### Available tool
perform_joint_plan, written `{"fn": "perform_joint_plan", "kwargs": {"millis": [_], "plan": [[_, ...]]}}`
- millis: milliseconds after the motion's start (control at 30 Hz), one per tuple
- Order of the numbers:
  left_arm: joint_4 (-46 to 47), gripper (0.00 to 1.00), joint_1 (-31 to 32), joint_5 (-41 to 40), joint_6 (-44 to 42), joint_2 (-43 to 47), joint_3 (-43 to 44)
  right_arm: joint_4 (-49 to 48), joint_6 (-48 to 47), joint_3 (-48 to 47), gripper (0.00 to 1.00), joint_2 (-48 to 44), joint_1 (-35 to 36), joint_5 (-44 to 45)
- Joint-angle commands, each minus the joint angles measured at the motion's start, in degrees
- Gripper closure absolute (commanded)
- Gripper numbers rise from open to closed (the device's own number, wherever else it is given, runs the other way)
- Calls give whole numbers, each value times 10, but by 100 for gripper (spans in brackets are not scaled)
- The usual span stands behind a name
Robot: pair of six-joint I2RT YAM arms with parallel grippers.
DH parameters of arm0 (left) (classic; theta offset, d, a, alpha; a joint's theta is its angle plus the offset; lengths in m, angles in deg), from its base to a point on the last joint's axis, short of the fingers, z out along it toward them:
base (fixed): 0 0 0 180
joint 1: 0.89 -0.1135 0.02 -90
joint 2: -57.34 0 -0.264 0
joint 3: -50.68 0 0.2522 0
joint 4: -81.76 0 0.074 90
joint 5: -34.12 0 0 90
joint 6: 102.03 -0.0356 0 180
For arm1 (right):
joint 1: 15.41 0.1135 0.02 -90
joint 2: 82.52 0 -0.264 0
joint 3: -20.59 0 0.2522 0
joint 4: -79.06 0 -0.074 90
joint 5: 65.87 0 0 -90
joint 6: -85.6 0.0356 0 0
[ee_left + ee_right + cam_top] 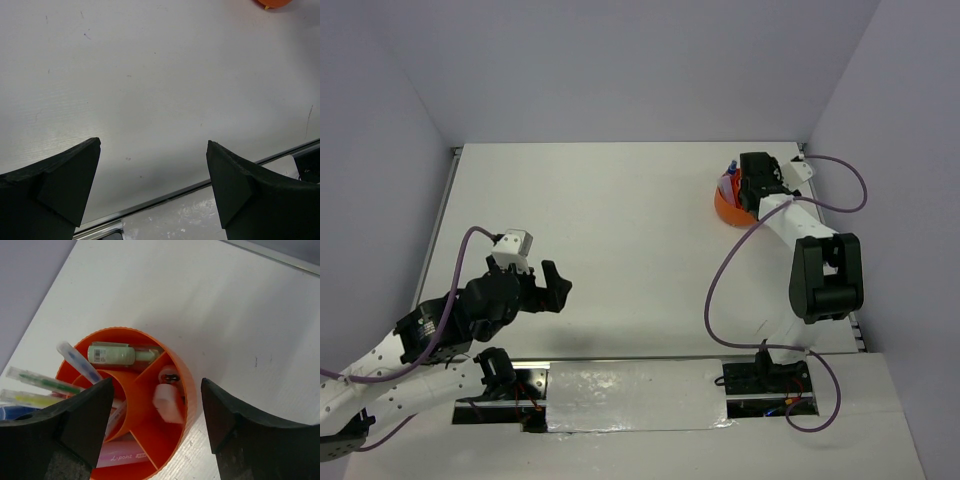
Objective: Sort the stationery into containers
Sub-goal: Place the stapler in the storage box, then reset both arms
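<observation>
R wrist cam shows green marker [112,354] in pot [120,332]; top view doesn't. R gripper [156,385], L gripper [153,144]: wide, empty.

"How many pots are you seeing?"

"One orange pot [120,331] is sitting under the right gripper [156,382]."

"And thin pens?"

"Three are poking out beside one of its fingers [75,425]: a blue pen [80,362], a green pen [40,380] and a yellow pen [27,397]."

"Fat ones?"

"Two. One green marker [112,354] is lying past the fingertips and one pink marker [125,456] is lying nearer the wrist. One pale pink block [167,400] is sitting between the fingers."
</observation>
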Motion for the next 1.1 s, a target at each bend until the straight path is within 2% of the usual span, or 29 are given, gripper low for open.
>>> {"fn": "perform_joint_plan", "kwargs": {"millis": [0,100,200,267,300,367,433,467,533,667,700,867,1067], "plan": [[20,1,3,2,-11,5,0,-27,-4,9,22,-32,-2,2],[17,1,4,-2,-8,2,1,-28,-12,11,14,-54,-2,-4],[7,1,3,-25,5,-6,4,-18,-30,11,10,-96,-1,-13],[-18,1,3,-89,27,-34,19,-28,-76,21,6,-148,-1,-46],[-37,1,-2,-112,65,-48,27,-31,-101,27,3,-167,0,-64],[-78,1,-22,-136,94,-94,50,-30,-188,37,0,-222,4,-136],[-37,1,-85,-95,76,-120,41,-5,-275,47,0,-262,11,-195],[-13,1,-130,-43,49,-127,33,6,-293,64,0,-309,13,-241],[12,1,-164,-25,44,-143,28,42,-327,82,0,-394,25,-277],[-37,1,-195,-89,46,-167,80,60,-355,137,0,-547,49,-407],[-44,1,-195,-106,42,-166,104,98,-359,133,0,-571,53,-433],[-9,1,-195,-110,-21,-79,88,221,-357,99,0,-702,58,-464],[7,1,-194,-89,-32,35,19,338,-359,71,0,-813,59,-470]]}}
